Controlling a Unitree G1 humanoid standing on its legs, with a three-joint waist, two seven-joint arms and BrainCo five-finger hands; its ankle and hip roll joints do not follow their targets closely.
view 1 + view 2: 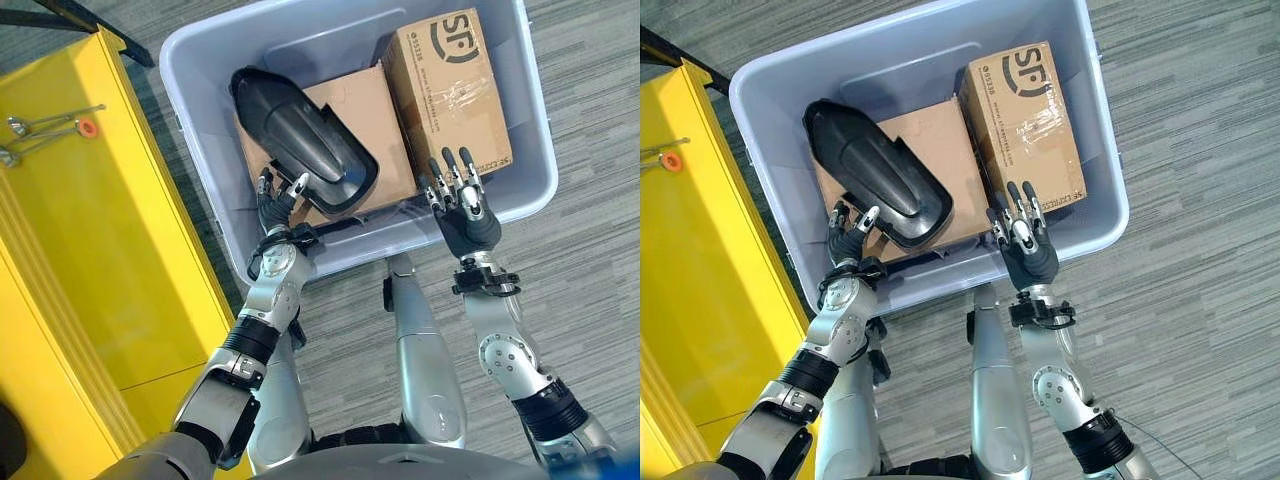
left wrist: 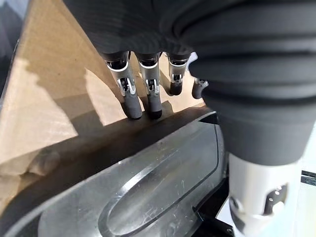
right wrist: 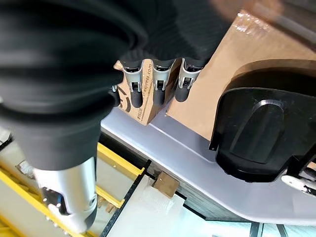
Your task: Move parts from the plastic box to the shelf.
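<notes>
Reach step: your left hand [image 1: 275,200] relaxed, fingertips at black part [image 1: 300,135] edge; right hand [image 1: 462,200] straight-fingered over cardboard box [image 1: 445,90]. Next: curl left fingers under part, lift from plastic box [image 1: 200,60].

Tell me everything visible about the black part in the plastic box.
The black part is a long, glossy moulded shell, plastic by its look, with a raised rounded hump and a rim around it. It lies diagonally on flat cardboard inside the grey plastic box. The left hand reaches its straight fingers to the near edge; contact is unclear.
</notes>
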